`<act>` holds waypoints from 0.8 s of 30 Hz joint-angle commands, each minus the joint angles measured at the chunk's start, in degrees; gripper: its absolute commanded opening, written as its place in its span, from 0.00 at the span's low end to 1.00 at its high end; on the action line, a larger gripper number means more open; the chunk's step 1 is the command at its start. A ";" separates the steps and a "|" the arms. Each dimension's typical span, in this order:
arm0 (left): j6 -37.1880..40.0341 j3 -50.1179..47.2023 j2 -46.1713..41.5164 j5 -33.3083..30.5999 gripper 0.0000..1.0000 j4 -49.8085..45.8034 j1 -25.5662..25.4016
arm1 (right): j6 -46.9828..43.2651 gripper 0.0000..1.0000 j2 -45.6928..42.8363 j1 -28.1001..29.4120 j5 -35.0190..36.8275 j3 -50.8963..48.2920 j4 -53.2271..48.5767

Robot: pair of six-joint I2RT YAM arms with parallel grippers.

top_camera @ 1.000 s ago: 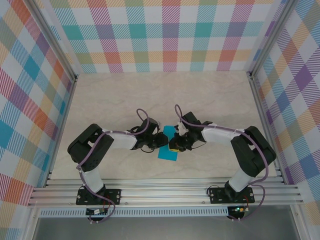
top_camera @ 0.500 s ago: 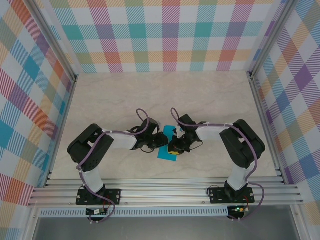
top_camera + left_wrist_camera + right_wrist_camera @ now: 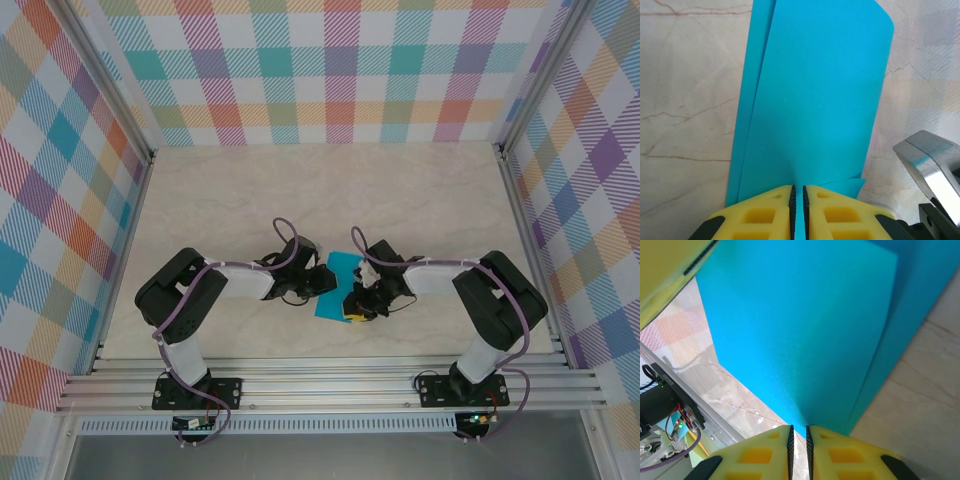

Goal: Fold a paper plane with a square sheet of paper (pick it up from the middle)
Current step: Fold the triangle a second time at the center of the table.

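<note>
Right claw has slid along the paper and is pressing along its edge. Left claw presses down near the opposite edge. Paper doubled between them, so the centre crease is likely forming.

Bright even light, soft shadows; wrist views crisp on paper, closest foreground slightly soft.
</note>
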 commanded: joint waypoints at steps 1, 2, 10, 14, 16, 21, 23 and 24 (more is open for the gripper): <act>-0.28 -0.98 0.42 -2.52 0.15 -4.36 -0.30 | 0.99 0.17 -1.05 1.10 -0.02 -2.93 -2.91; -0.24 -1.02 0.31 -2.56 0.15 -4.51 -0.29 | 0.71 0.17 -2.20 1.00 0.15 -2.94 -3.55; -0.47 -1.21 -0.27 -2.42 0.15 -4.27 -0.32 | -0.62 0.16 -1.64 1.66 3.73 -4.41 -5.09; -0.34 -1.07 -1.11 -1.43 0.16 -3.75 -0.36 | -0.32 0.18 -4.33 1.59 5.66 -2.06 -6.54; -0.27 -1.39 -2.55 -1.51 0.17 -3.57 -0.41 | -0.10 0.21 -7.74 1.46 7.98 -0.55 -7.57; 0.56 -1.62 -7.33 -2.96 0.20 -4.43 -0.57 | 1.30 0.34 -9.90 -1.11 13.49 3.05 -8.80; 1.04 -1.64 -8.76 -3.52 0.22 -5.14 -0.54 | 1.40 0.40 -8.77 -1.40 13.26 3.96 -7.50; 1.08 -1.69 -9.30 -3.71 0.23 -5.32 -0.57 | 1.47 0.42 -7.93 -1.40 12.99 4.72 -7.27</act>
